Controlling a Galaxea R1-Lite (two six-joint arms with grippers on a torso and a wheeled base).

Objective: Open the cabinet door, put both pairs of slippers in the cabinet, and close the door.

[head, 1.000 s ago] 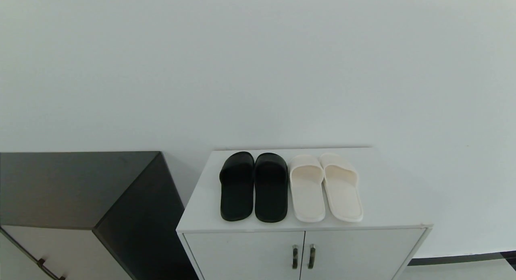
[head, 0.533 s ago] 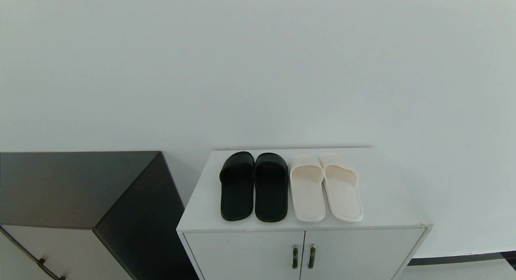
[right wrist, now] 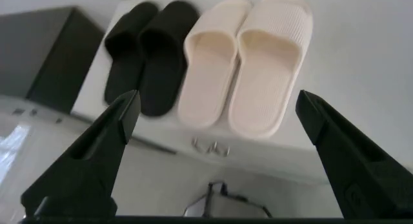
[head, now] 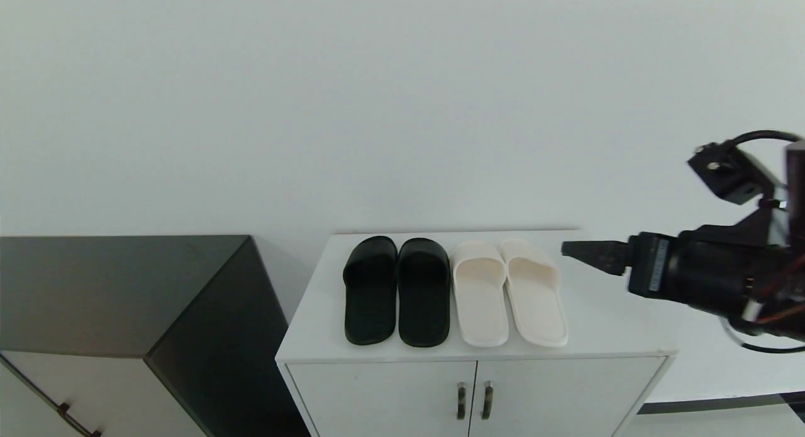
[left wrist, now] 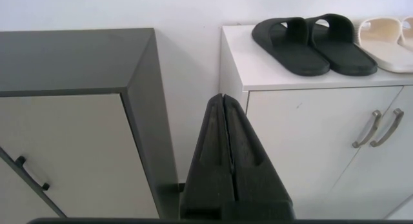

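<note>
A black pair of slippers (head: 396, 292) and a cream pair (head: 509, 292) lie side by side on top of the white cabinet (head: 604, 324). Its two doors are shut, with handles (head: 473, 400) meeting at the middle. My right gripper (head: 575, 251) hangs above the right end of the cabinet top, just right of the cream pair. It is open wide; in the right wrist view the gripper (right wrist: 218, 98) frames the cream slippers (right wrist: 248, 62) and black slippers (right wrist: 145, 53) below it. My left gripper (left wrist: 222, 104) is shut and empty, low in front of the gap left of the white cabinet (left wrist: 303, 121).
A dark cabinet (head: 113, 292) with a pale front and a bar handle (head: 75, 418) stands close on the left of the white one. A plain wall runs behind both. A dark baseboard (head: 710, 404) and floor show at the lower right.
My right arm has come in from the right and now hovers over the right end of the cabinet top. The slippers and doors have not moved.
</note>
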